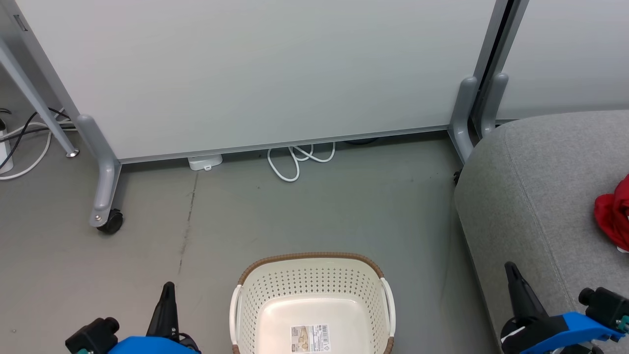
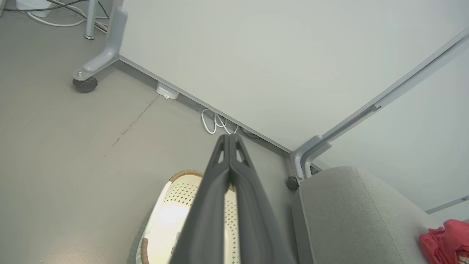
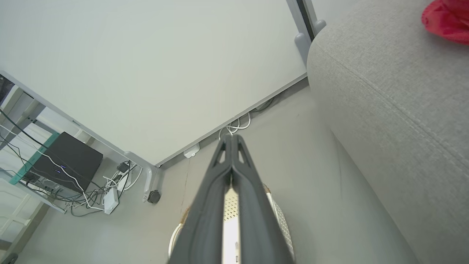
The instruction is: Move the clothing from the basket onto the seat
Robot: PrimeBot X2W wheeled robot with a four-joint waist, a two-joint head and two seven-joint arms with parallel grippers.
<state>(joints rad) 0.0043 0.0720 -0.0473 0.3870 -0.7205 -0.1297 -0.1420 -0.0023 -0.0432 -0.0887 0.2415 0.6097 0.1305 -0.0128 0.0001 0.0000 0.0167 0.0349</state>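
Head view: basket point(image 1: 312, 280) on floor point(image 1: 344, 206), barcode label point(image 1: 309, 338) visible inside; red clothing point(image 1: 612, 211) lies on seat point(image 1: 540, 196). Left gripper point(image 2: 229, 136) and right gripper point(image 3: 231, 135): fingertips touching, gripping nothing.

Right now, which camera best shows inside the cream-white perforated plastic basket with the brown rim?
The head view: the cream-white perforated plastic basket faces it open, bare floor and barcode label clear. In each wrist view the shut left gripper or right gripper hides most of it, leaving side slivers.
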